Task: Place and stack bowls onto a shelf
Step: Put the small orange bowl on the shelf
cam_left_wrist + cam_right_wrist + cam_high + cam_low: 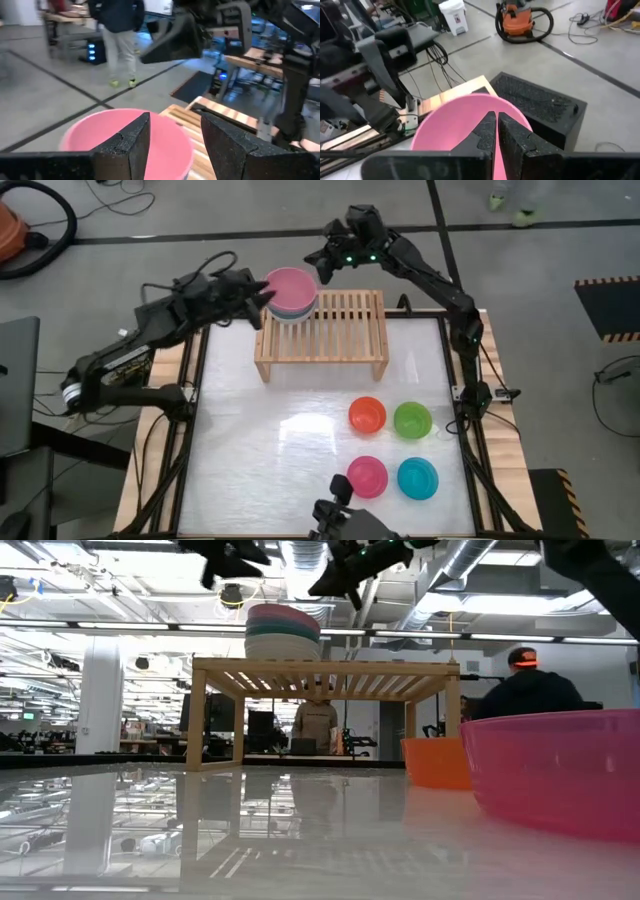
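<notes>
Hovering apart-fingered, left gripper [262, 302] at nine o'clock of stacked pink bowl [291, 286] on shelf [340, 330]; right gripper [322, 264], fingers together, at one o'clock.

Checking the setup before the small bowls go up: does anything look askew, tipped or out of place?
Nothing stands out. The stack of larger bowls, pink on top, sits level at the shelf's left end. The orange, green, magenta and cyan bowls stand upright and apart on the table.
</notes>
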